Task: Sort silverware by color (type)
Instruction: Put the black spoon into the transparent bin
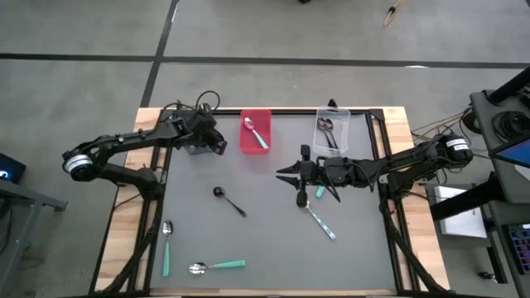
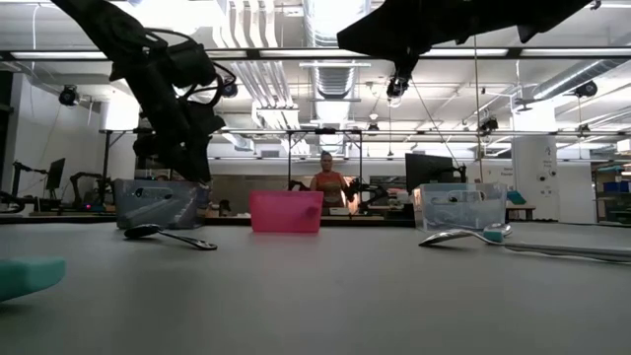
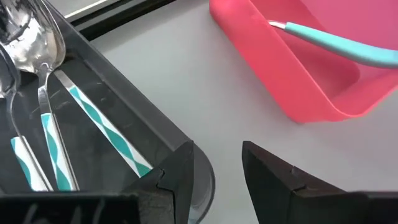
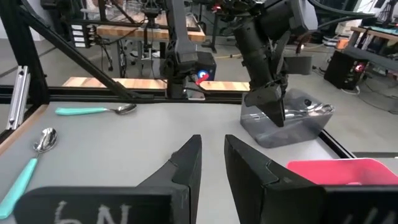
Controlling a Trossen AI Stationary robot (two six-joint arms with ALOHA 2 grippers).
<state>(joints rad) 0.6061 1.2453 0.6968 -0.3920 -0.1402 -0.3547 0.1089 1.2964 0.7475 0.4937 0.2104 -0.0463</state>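
**Left arm at the grey bin, right arm hanging over a teal spoon**

In the high view, the left gripper (image 1: 217, 142) is hovering at the edge of the grey bin (image 1: 196, 146) in the upper left of the table. Its own wrist view is showing the fingers parted with nothing between them, so it is holding nothing; beside them the patterned-handled spoons (image 3: 46, 134) are lying together in that bin, which suggests this bin is reserved for that type.

Just right of it, the pink bin (image 1: 255, 132) is holding a teal-handled spoon (image 1: 255, 132), and the clear bin (image 1: 332, 132) in the upper right is holding dark spoons (image 1: 328, 132), so each bin appears to be taking one type.

The right gripper (image 1: 286, 173) is reaching in from the right side towards the centre of the table, its fingers narrowly apart and gripping nothing in its wrist view. It is sitting near a patterned-handled spoon (image 1: 318, 216) lying just below it, probably its next pick, though the arm is partly hiding that spoon's upper end from above.

Still unsorted: a black spoon (image 1: 228, 200) at centre left, and three more teal-handled spoons, one at the lower left edge (image 1: 166, 246), one along the bottom (image 1: 217, 266) and one mostly under the right arm. Roughly five pieces are waiting.
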